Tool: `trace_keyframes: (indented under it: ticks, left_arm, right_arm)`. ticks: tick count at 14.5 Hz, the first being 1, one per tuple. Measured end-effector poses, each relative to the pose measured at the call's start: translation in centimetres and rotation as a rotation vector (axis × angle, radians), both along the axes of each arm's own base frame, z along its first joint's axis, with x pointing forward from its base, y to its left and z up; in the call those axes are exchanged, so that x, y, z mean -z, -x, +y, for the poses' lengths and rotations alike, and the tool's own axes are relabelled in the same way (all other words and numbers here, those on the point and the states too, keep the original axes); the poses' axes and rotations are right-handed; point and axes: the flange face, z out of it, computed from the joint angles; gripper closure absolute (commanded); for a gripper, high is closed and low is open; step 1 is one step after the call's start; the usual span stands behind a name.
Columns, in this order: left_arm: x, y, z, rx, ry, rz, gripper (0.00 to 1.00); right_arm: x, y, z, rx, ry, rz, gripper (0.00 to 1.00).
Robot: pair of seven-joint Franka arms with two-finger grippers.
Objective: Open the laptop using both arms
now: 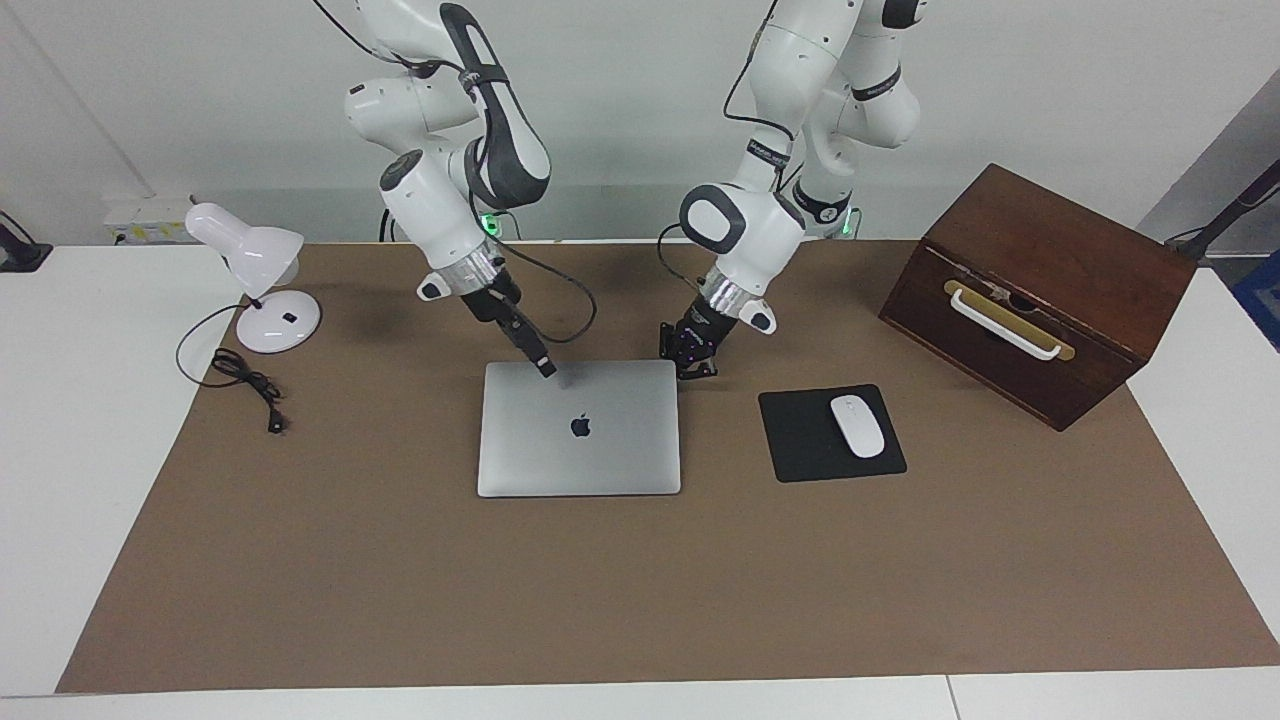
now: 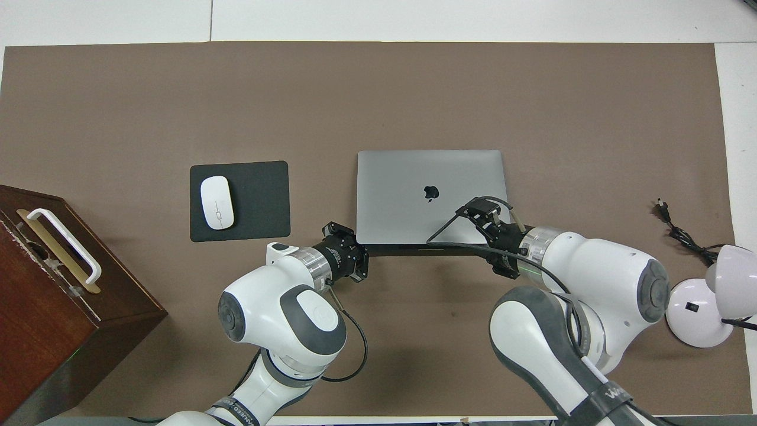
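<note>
A brown mat covers the table [image 1: 640,600]; the laptop [image 1: 580,440] lies partly open mid-mat. The left end effector [image 1: 697,367], clenched empty, waits at its robot-side corner, seemingly to brace it; the right end effector [image 1: 546,368] touches the lid, grip unclear

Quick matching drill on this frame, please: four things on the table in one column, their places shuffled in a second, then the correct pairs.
1. laptop
2. mouse
3. lamp
4. wooden box

A. on the black mouse pad
B. right arm's end of the table
C. lid partly open, between both pincers
D. left arm's end of the table

Pairs: 1-C, 2-A, 3-B, 4-D
</note>
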Motion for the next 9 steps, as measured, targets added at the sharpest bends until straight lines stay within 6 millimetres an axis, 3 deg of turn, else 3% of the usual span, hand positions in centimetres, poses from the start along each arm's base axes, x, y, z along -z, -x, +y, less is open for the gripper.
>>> trace_keyframes:
  ticks: [9]
  left_arm:
    - [0.00, 0.00, 0.00, 0.000, 0.000, 0.000, 1.00]
  right_arm:
    - [0.87, -0.37, -0.35, -0.009, 0.012, 0.006, 0.00]
